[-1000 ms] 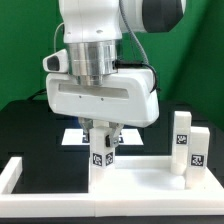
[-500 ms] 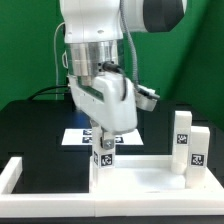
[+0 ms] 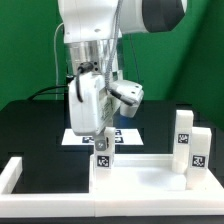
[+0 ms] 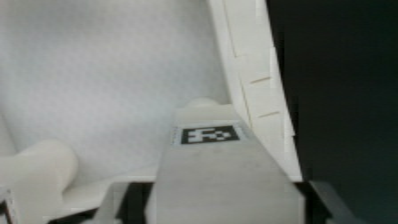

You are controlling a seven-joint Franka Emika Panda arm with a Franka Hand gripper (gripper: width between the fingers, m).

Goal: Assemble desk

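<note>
Desk top under gripped leg, two legs beside.

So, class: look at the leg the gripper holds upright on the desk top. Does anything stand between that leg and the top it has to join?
Nothing visible does. The gripper is shut on the leg, whose foot already meets the desk top. The two other legs already stand fixed in the top at the exterior view's right.
</note>
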